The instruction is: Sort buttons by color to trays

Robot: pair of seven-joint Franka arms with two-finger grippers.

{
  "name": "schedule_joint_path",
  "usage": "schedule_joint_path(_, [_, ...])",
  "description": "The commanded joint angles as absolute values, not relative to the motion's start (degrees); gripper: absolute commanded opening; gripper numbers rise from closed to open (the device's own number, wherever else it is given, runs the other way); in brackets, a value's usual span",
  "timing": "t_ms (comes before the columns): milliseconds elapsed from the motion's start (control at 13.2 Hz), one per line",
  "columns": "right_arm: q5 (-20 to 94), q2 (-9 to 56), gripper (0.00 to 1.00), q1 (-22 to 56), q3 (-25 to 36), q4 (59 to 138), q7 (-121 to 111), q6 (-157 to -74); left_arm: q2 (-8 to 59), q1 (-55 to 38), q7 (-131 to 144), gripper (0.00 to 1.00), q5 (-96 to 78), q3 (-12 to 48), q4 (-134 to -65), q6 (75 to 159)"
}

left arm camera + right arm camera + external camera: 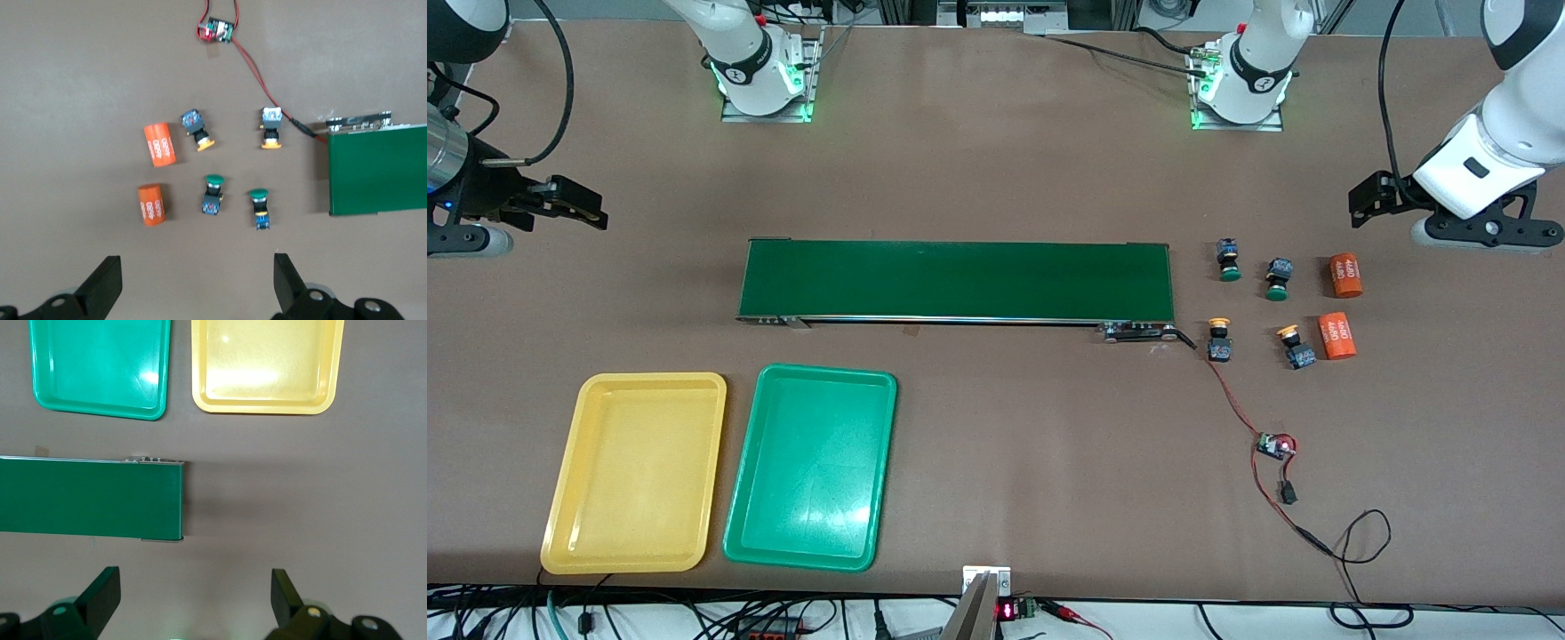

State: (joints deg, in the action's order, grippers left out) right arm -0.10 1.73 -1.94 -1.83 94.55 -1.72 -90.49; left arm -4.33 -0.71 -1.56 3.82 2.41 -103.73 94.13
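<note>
Nearby, green-capped buttons (1229, 260) point caps toward camera.

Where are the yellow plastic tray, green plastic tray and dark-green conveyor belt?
yellow plastic tray (578, 427): front view, rim at its edge.
green plastic tray (815, 462): front view, bare floor.
dark-green conveyor belt (958, 279): front view, belt surface.

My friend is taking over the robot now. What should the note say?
Left gripper: open, holding nothing, waiting over the table at its end.
Right gripper: open, holding nothing, waiting at its end.
Two green buttons and two yellow buttons lie on the table between the conveyor belt and the orange cylinders.
Yellow tray and green tray hold no buttons.
Done: nothing sorted.
Left: all four buttons.
</note>
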Motion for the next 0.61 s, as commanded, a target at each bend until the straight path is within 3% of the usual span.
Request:
schedule_joint_path(0, [0.61, 1.14, 1.0, -1.93, -1.85, 94.83, -0.97, -90.62, -3.87, -1.06, -2.98, 1.0, 3.09, 2.11, -101.35, 92.2])
schedule_joint_path(532, [-0.17, 1.23, 1.0, -2.02, -1.76, 94.92, -1.05, -90.88, -2.46, -0.88, -2.9, 1.0, 2.9, 1.85, -98.79, 91.58])
